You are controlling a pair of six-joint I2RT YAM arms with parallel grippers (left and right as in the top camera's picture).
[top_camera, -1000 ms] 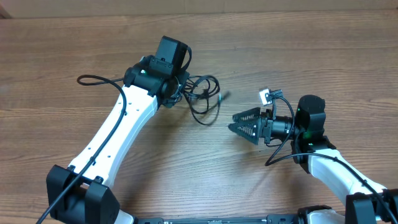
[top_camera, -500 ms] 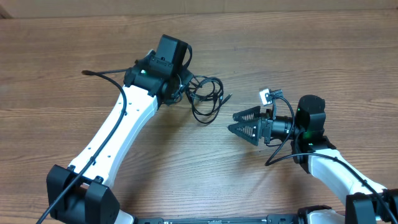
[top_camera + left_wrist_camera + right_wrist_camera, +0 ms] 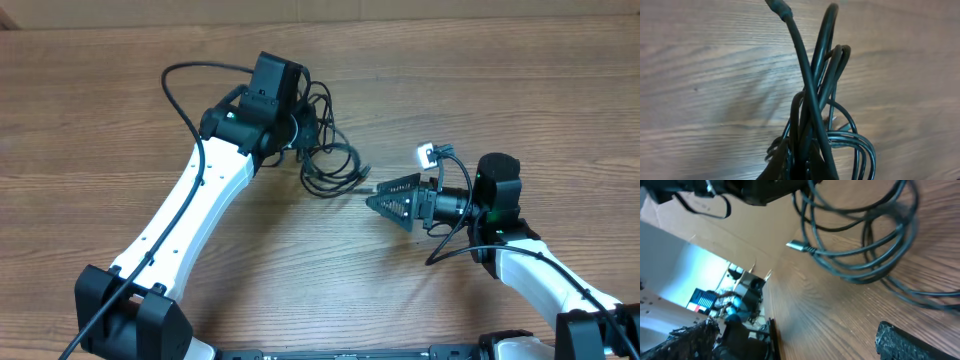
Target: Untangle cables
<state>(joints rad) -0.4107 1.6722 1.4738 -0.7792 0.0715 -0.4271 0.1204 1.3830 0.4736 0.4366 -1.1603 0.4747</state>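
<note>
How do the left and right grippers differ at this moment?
The left black two-finger gripper is shut on the tangle of thin black cables; the right black gripper is open, holding nothing. The left is at the tangle's upper-left side; the right faces its lower-right loops. Both point toward the cables.

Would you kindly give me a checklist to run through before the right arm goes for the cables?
1. The left end effector is shut on the cables: ok.
2. The right end effector is open: ok.
3. The plug end lies in view near the right end effector: ok.
4. The cables are untangled: not ok, loops cross.
5. Which strand carries the plug end: cannot tell.
</note>
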